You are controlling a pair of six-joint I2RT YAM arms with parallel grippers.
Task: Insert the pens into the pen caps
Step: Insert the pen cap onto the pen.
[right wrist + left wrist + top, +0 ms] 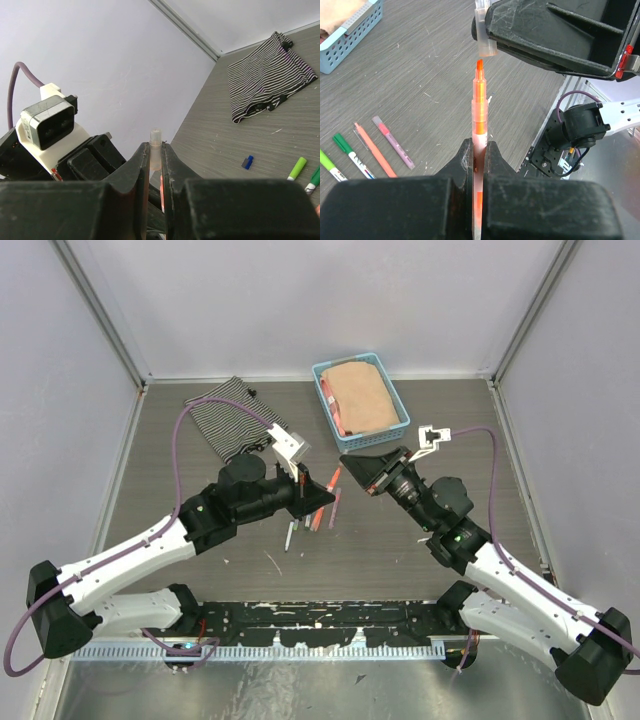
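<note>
Two robot arms are meeting above the middle of a grey surface (380, 560). The left claw (479, 150) is clamping shut on the lower body of an uncapped orange pen (479, 112). In the left wrist view the pen's long axis is running from six o'clock to twelve o'clock, with the bare tip leading.

The right claw (156, 150) is pinching together on a short, clear cap (486, 42) and holding it at twelve o'clock from the tip. The cap's mouth appears to be facing the tip. Tip and cap are sitting just apart, not yet touching, and the cap is lying slightly toward one o'clock of the pen's line.

The coming move is probably depending on lining the two up and then closing that small gap along the pen's axis. Both arms are about equally near.

Loose pens (375, 150) are lying on the surface at nine o'clock of the left claw, well apart from it. In the right wrist view, a blue cap (247, 162) is resting alone at three o'clock.
</note>
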